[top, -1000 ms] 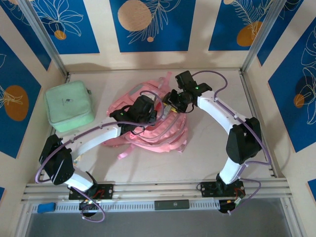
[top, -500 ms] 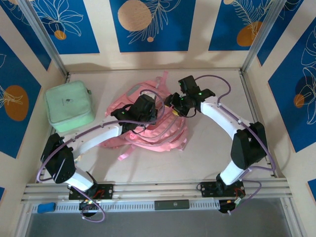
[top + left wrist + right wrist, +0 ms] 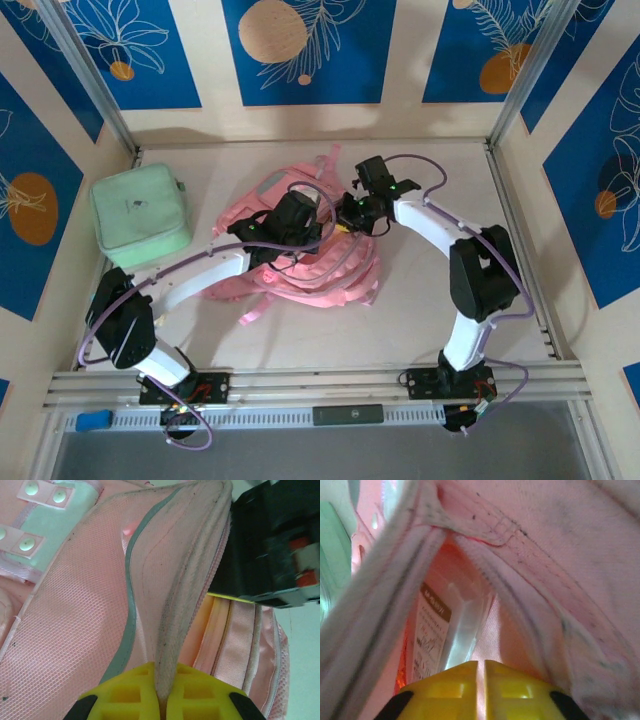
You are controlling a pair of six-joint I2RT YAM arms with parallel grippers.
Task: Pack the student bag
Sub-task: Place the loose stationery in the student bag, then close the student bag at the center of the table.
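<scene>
The student bag [image 3: 322, 268], pink and soft, lies mid-table under both arms. My left gripper [image 3: 303, 222] is shut on the whitish padded rim [image 3: 172, 630] of the bag's opening, with the yellow fingers [image 3: 125, 692] pinching it and holding it up. My right gripper [image 3: 348, 214] reaches into that opening from the right. In the right wrist view its yellow jaws [image 3: 481, 667] are shut, with nothing seen between them. Pink lining [image 3: 560, 555] surrounds them. A clear packet with a printed label [image 3: 432, 627] stands inside the bag just ahead of the fingers.
A mint green square zip case [image 3: 140, 213] sits at the left, apart from the bag. Loose pink straps [image 3: 255, 310] trail toward the near edge. Metal frame rails [image 3: 520, 240] border the table. The right gripper's black body [image 3: 270, 550] is close beside the lifted rim.
The right gripper has moved down into the bag's opening, and its jaws have closed. The left gripper keeps its hold on the rim, shifted slightly.
</scene>
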